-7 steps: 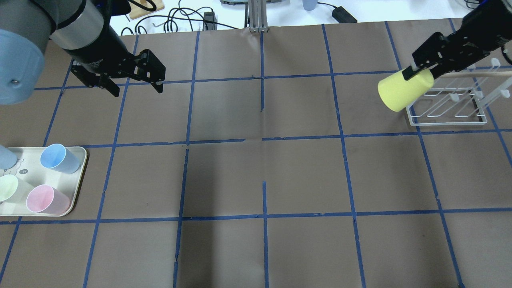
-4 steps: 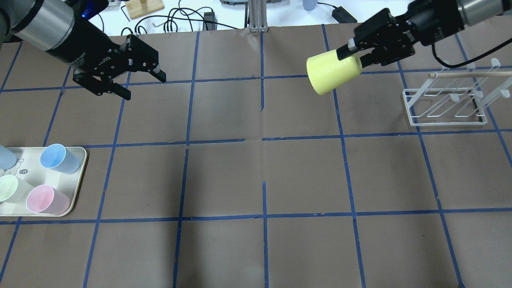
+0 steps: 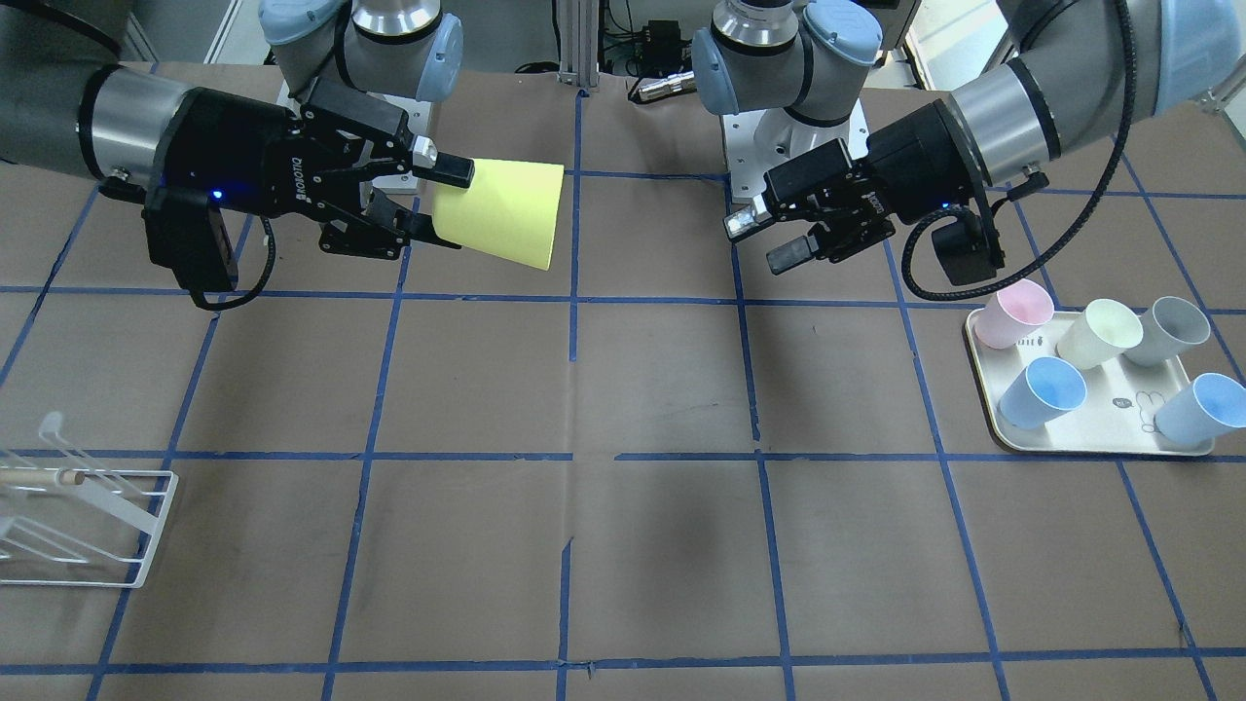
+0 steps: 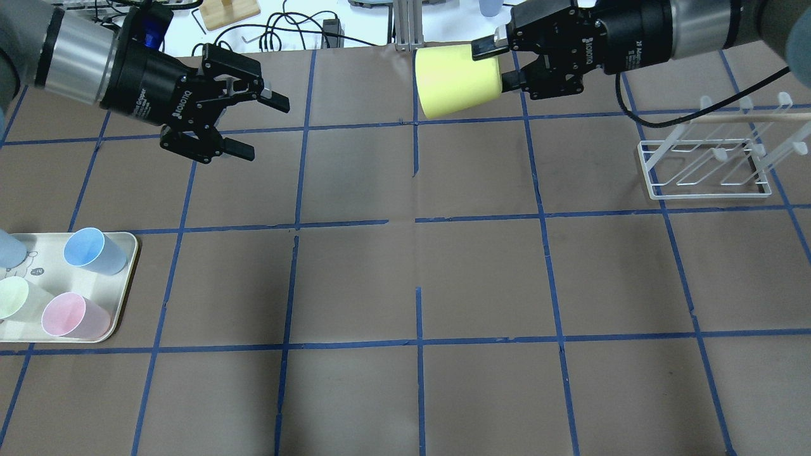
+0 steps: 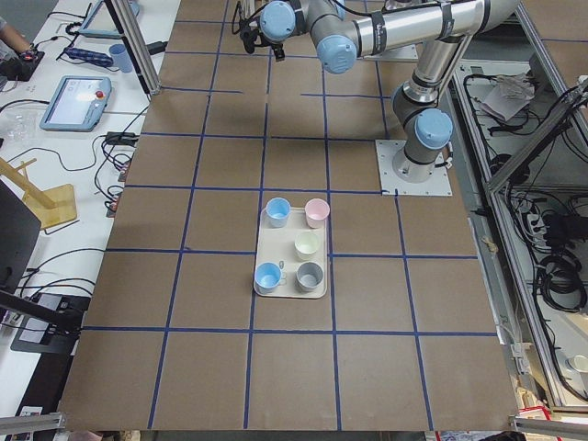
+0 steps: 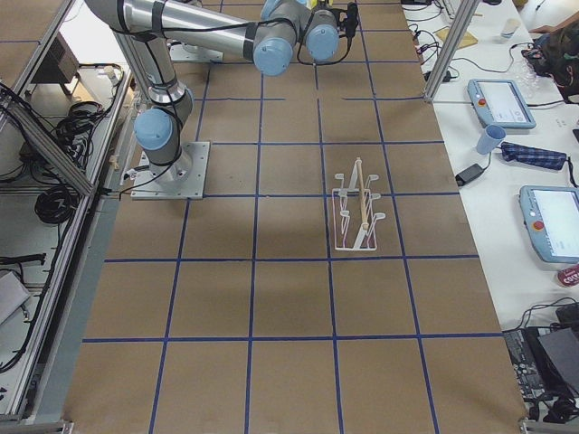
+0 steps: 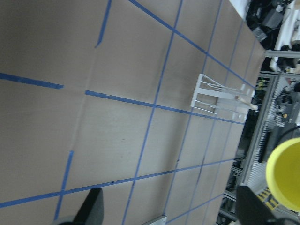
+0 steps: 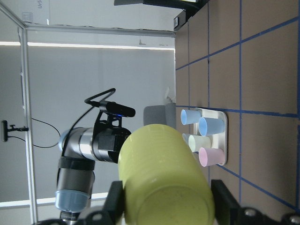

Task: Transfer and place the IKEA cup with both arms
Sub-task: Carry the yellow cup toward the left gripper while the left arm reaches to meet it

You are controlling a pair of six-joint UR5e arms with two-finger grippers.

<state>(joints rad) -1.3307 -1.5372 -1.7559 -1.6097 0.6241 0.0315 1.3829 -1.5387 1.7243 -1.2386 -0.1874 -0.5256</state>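
Note:
The bright yellow IKEA cup is held on its side in the air over the back middle of the table. Its wide mouth points toward my left gripper. My right gripper is shut on the cup's base end; this also shows in the front-facing view, gripper and cup. My left gripper is open and empty, facing the cup with a clear gap between them; it also shows in the front-facing view. The left wrist view shows the cup's rim at the right edge. The right wrist view shows the cup between the fingers.
A cream tray at my left holds a pink cup, a pale cream cup, a grey cup and two light blue cups. A white wire rack with a wooden rod stands at my right.
My right arm has carried the yellow cup from beside the rack leftward to the back middle. My left gripper has turned and moved right a little, now facing the cup, still open.

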